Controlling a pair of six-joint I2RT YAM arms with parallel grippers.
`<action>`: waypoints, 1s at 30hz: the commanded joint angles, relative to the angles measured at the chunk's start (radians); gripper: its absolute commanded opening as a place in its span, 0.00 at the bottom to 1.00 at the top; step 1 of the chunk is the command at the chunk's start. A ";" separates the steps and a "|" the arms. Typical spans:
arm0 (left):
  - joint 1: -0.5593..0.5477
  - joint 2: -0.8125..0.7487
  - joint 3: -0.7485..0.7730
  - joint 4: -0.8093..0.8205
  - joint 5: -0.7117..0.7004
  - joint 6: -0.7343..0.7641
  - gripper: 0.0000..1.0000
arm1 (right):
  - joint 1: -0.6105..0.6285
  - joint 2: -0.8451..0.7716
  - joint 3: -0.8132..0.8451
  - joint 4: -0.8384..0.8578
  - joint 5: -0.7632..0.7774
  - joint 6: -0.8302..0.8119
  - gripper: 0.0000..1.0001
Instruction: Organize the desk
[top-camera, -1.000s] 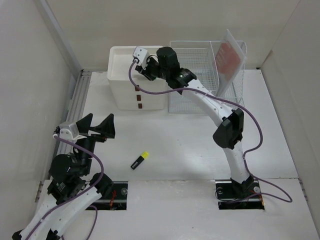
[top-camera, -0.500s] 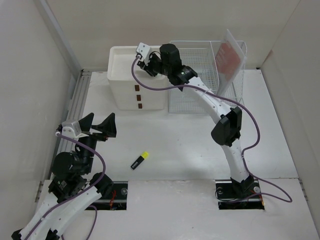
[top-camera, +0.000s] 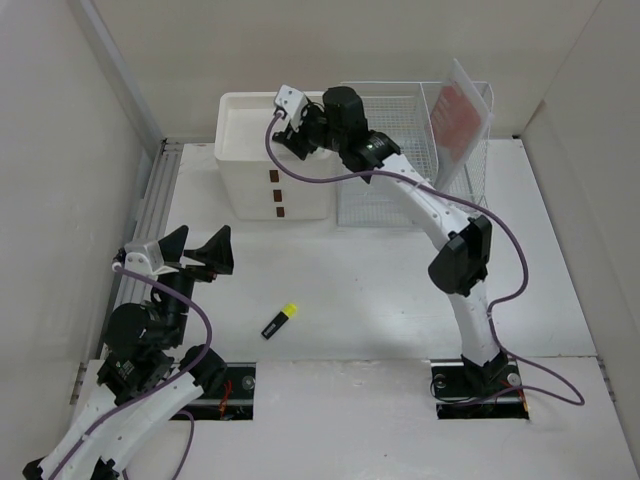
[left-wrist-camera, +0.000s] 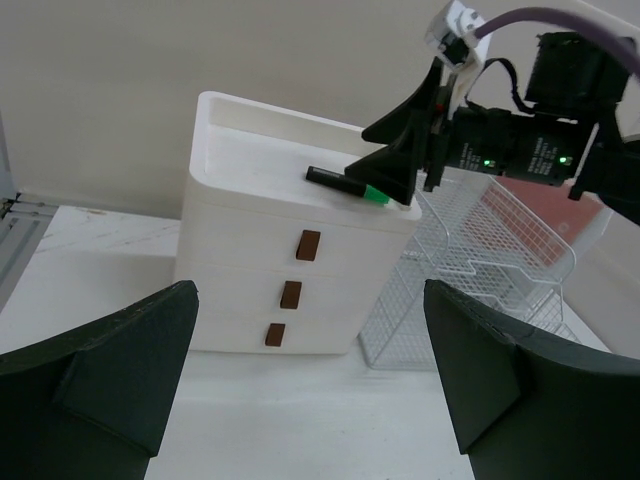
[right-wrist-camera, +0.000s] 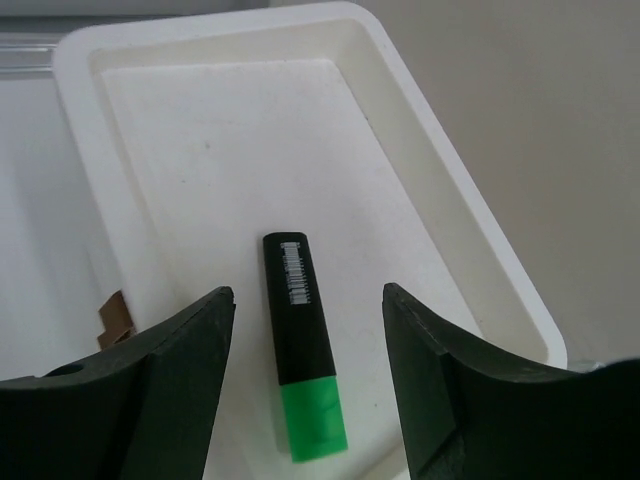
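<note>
The white desk (top-camera: 380, 280) holds a black highlighter with a yellow cap (top-camera: 280, 321) in front of my left arm. A black highlighter with a green cap (right-wrist-camera: 303, 340) lies loose in the top tray of the white drawer unit (top-camera: 265, 170); it also shows in the left wrist view (left-wrist-camera: 345, 184). My right gripper (right-wrist-camera: 305, 300) is open just above it, one finger on each side, not touching. My left gripper (top-camera: 200, 252) is open and empty above the desk at the left, facing the drawer unit.
A white wire-mesh rack (top-camera: 400, 150) stands right of the drawer unit, with a clear folder holding a red sheet (top-camera: 460, 110) leaning in it. Beige walls enclose the desk. A metal rail (top-camera: 155, 200) runs along the left edge.
My right gripper has barely moved above the drawer unit's top tray. My left arm has barely moved. The yellow-capped highlighter has not moved.
</note>
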 joint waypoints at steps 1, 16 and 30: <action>-0.004 0.010 -0.006 0.045 -0.007 0.015 0.94 | 0.029 -0.193 -0.056 0.016 -0.084 -0.006 0.66; -0.004 -0.029 -0.006 0.045 0.012 0.015 0.94 | 0.282 -0.329 -0.716 -0.586 -0.471 -0.852 0.53; -0.004 -0.049 -0.006 0.045 0.021 0.015 0.94 | 0.365 -0.193 -0.804 -0.302 -0.411 -0.604 0.49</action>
